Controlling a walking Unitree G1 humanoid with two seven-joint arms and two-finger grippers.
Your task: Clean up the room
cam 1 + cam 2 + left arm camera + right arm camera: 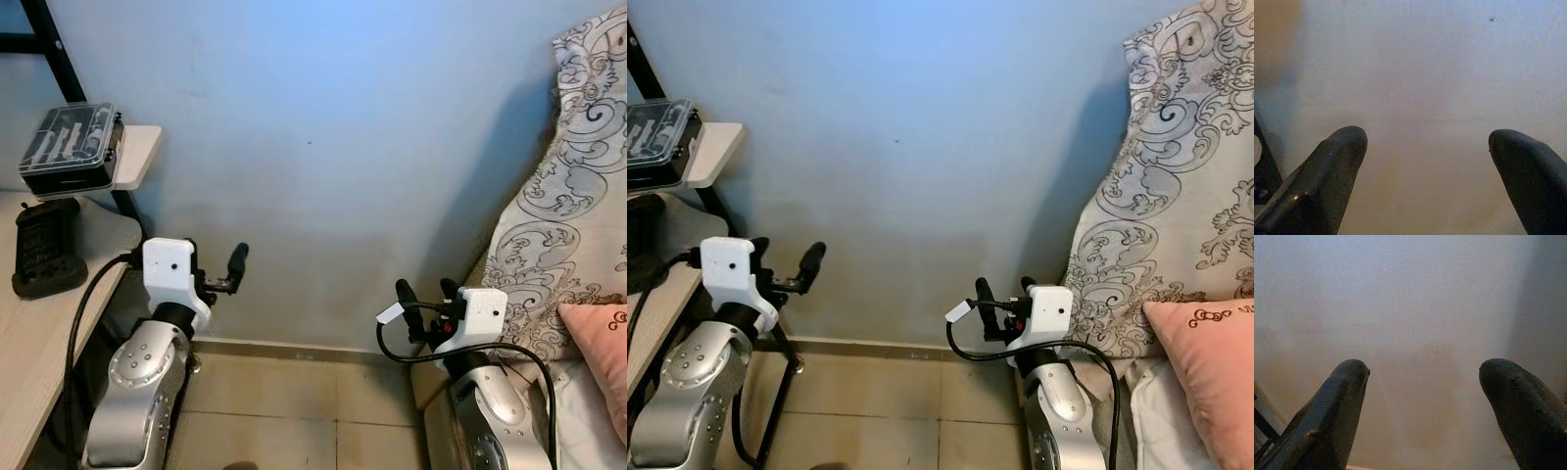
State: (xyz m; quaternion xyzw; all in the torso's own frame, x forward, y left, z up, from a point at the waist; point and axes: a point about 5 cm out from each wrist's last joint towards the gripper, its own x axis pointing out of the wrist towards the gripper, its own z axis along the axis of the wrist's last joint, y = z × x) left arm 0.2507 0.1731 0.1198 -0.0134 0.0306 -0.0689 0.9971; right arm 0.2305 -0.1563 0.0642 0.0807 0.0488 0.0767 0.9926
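Room's smooth blue wall (pixel 323 147) before left claw (pixel 1427 142) and right claw (pixel 1422 372), both spread, empty.

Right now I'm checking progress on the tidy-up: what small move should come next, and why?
Probably turn away from the wall. Both the left gripper and the right gripper are open and hold nothing, pointing at bare wall. Things to tidy lie aside: the clear case on the shelf to the left, the pink pillow on the bed to the right.

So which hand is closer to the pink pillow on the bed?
The right hand: the pink pillow lies just off its outer side. The left hand is across the gap, beside the desk.
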